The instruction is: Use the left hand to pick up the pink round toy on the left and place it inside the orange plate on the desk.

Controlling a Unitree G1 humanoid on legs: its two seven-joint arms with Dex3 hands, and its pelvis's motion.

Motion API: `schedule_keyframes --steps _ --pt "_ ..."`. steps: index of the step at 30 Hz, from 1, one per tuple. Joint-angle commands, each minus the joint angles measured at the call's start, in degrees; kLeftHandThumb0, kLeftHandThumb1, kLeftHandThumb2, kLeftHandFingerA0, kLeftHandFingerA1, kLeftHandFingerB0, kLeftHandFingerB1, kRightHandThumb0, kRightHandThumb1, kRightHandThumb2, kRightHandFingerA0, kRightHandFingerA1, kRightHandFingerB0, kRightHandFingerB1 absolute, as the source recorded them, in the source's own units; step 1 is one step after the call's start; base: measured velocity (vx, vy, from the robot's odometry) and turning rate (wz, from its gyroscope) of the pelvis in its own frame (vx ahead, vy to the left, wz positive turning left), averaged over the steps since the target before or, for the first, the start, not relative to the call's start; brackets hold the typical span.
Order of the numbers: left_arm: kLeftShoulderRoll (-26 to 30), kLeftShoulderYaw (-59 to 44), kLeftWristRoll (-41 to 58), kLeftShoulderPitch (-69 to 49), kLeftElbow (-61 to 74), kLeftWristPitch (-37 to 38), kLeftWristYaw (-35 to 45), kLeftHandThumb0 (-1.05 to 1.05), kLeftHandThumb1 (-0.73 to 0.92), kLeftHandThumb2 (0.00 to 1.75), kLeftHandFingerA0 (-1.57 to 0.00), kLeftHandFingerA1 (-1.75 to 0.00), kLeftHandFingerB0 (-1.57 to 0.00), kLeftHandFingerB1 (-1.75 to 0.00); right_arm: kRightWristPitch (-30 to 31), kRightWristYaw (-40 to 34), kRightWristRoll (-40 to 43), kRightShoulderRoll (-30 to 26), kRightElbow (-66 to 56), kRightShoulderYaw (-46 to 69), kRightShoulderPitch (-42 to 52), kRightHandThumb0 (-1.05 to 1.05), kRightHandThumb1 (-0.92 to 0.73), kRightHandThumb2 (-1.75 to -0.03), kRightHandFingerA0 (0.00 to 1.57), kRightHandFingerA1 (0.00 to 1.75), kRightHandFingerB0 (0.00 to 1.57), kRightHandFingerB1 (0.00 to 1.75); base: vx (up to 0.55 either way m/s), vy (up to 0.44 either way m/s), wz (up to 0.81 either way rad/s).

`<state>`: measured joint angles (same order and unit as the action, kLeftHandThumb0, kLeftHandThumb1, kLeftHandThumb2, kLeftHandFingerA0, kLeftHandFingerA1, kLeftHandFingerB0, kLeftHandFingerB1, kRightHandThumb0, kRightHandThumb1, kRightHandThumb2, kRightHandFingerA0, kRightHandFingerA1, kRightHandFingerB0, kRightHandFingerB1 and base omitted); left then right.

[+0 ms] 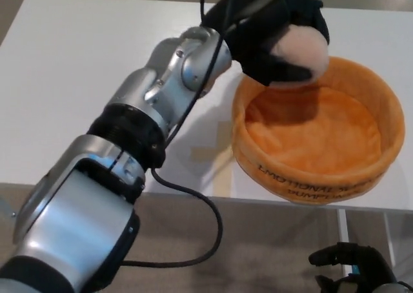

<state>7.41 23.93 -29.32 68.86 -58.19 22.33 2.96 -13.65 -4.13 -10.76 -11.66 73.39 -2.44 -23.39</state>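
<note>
1. A white desk (77,67) fills most of the view, seen from above, with brown floor showing below its near edge.
2. The robot's left arm (122,151), silver with black joints and a black cable looping beside it, reaches diagonally from the lower left corner up toward the upper middle.
3. An orange plate (377,164), soft and fabric-like with a raised padded rim and dark lettering on its near wall, sits on the right side of the desk; its inside is bare.
4. The left hand (268,28), black, sits above the plate's far left rim. Its fingers are wrapped around the pink round toy, gripping it from above and from the side.
5. The pink round toy (300,51), pale pink and fuzzy, is held in the air over the plate's far left edge, above the rim and not touching the plate's floor.
6. The right hand (352,267), black, shows only partly at the bottom right, below the desk edge; its fingers and thumb are apart.
</note>
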Motion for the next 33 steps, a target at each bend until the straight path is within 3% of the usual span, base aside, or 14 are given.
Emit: schedule_keyframes --steps 1,2,3,4,5,6,20,21,25,26,27,28,31,33 --pt "-1.8 2.6 -1.3 -0.1 -1.9 -4.1 6.5 -0.2 0.77 0.64 -0.91 -0.68 -0.47 -0.38 0.5 0.3 0.0 0.5 0.2 0.0 0.4 -0.23 -0.44 -0.85 0.73 0.87 0.7 0.81 0.0 0.0 0.0" --pt "-1.8 2.8 -1.3 0.0 -1.9 -4.5 7.4 -0.2 0.77 0.64 -0.91 -0.68 -0.47 -0.38 0.5 0.3 0.1 0.5 0.2 0.1 0.4 -0.23 -0.44 -0.85 0.73 0.87 0.7 0.81 0.0 0.0 0.0" --pt "-1.5 5.0 -2.9 0.6 -2.2 -6.1 11.2 -0.57 0.55 0.76 -0.28 -0.45 -0.14 -0.36 0.3 -0.1 -0.1 0.8 0.2 0.0 0.6 -0.22 -0.44 -0.84 0.74 0.87 0.71 0.82 0.0 0.0 0.0" --pt "-1.6 5.7 -3.2 0.9 -2.3 -7.4 12.8 -0.69 0.44 0.77 -0.07 -0.4 -0.07 -0.31 0.4 -0.2 -0.2 0.8 0.2 -0.1 0.6 -0.23 -0.44 -0.84 0.74 0.87 0.71 0.81 0.0 0.0 0.0" --pt "-1.6 6.0 -3.2 1.0 -2.3 -8.4 13.9 -0.69 0.44 0.77 -0.07 -0.4 -0.07 -0.31 0.4 -0.3 -0.3 0.9 0.2 -0.2 0.6 -0.23 -0.44 -0.84 0.74 0.87 0.71 0.81 0.0 0.0 0.0" --pt "-1.6 6.9 -3.8 1.2 -2.5 -9.6 14.5 -0.73 0.43 0.82 0.0 -0.06 -0.02 -0.13 0.6 -0.2 -0.3 0.9 0.3 -0.2 0.5 -0.23 -0.44 -0.84 0.76 0.89 0.7 0.81 0.0 0.0 0.0" --pt "-0.2 10.3 -6.4 1.7 -0.8 -11.2 13.5 -1.04 0.61 0.67 0.0 0.0 0.0 -0.13 1.1 -0.1 0.2 1.2 0.4 0.3 -0.4 -0.23 -0.45 -0.83 0.75 0.88 0.7 0.82 0.0 0.0 0.0" --pt "0.0 10.3 -6.4 1.7 -0.5 -11.0 13.5 -0.91 0.48 0.95 0.0 0.0 0.0 -0.02 1.2 -0.2 0.2 1.2 0.4 0.3 -0.4 -0.23 -0.44 -0.83 0.77 0.9 0.71 0.81 0.0 0.0 0.0" --pt "1.1 9.1 -5.6 1.6 0.6 -10.4 13.7 -0.92 0.49 0.96 0.0 0.0 0.0 -0.01 1.0 -0.4 -0.1 1.2 0.5 0.2 -0.3 -0.24 -0.44 -0.82 0.79 0.91 0.71 0.82 0.0 0.0 0.0" --pt "1.6 8.7 -5.6 1.7 1.1 -10.2 13.3 -1.05 0.65 0.67 0.0 0.0 0.0 -0.13 1.0 -0.2 -0.2 1.1 0.6 0.1 -0.3 -0.25 -0.45 -0.84 0.77 0.89 0.71 0.82 0.0 0.0 0.0" --pt "2.0 8.5 -5.6 1.8 1.4 -10.0 13.1 -1.05 0.65 0.67 0.0 0.0 0.0 -0.13 0.9 0.0 -0.3 1.0 0.6 0.0 -0.3 -0.25 -0.45 -0.84 0.77 0.89 0.71 0.82 0.0 0.0 0.0" --pt "2.4 8.0 -5.4 1.8 1.9 -9.9 13.0 -0.91 0.47 0.95 0.0 0.0 0.0 -0.02 1.0 -0.1 -0.3 0.9 0.6 0.0 -0.3 -0.25 -0.44 -0.83 0.77 0.89 0.71 0.81 0.0 0.0 0.0" --pt "3.8 6.6 -4.6 1.9 4.4 -9.9 14.3 -0.9 0.47 0.95 0.0 0.0 0.0 -0.01 0.9 -0.4 -0.4 1.0 0.5 0.0 -0.3 -0.26 -0.44 -0.82 0.78 0.9 0.71 0.82 0.0 0.0 0.0" --pt "6.3 3.7 -2.0 1.7 10.0 -9.6 17.1 -1.03 0.54 0.69 0.0 0.0 0.0 -0.07 0.7 -0.3 -0.4 1.0 0.5 -0.1 -0.3 -0.25 -0.44 -0.82 0.77 0.89 0.72 0.82 0.0 0.0 0.0"
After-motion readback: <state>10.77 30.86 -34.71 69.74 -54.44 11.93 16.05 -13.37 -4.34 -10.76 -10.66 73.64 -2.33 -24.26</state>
